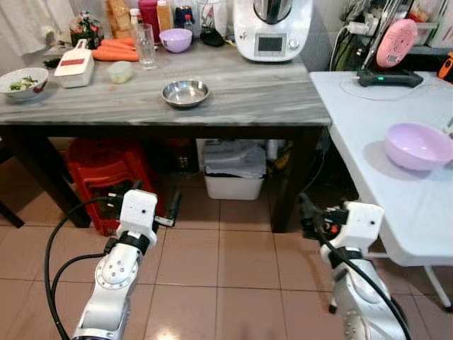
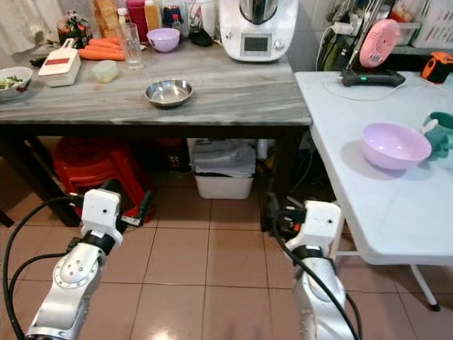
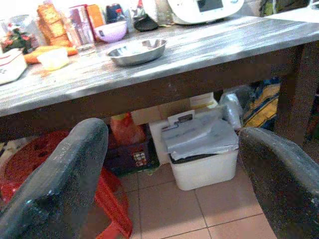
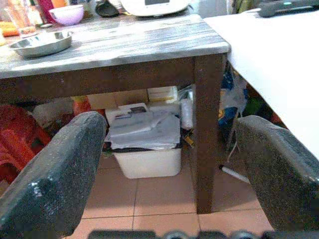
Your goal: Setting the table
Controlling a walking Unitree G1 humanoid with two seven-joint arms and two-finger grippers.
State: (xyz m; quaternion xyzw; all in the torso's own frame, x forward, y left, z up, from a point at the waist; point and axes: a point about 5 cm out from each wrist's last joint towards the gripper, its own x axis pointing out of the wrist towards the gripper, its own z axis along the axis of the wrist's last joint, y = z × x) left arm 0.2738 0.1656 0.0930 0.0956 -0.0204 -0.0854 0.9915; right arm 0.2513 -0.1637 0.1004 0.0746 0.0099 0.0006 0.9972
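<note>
no readable text, brand or number anywhere; display on the white kitchen machine (image 1: 271,44) too small to make out, labels on the bottles (image 1: 164,14) behind it blurred.

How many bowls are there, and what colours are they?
Purple bowls: 2, a small purple bowl at the back of the grey table and a big purple bowl on the white table.
Silver bowls: 1, the steel bowl.
White bowls: 1, the white bowl with greens.
Clear bowls: 1, the small clear bowl by the carrots.
Total: 5 bowls.
</note>
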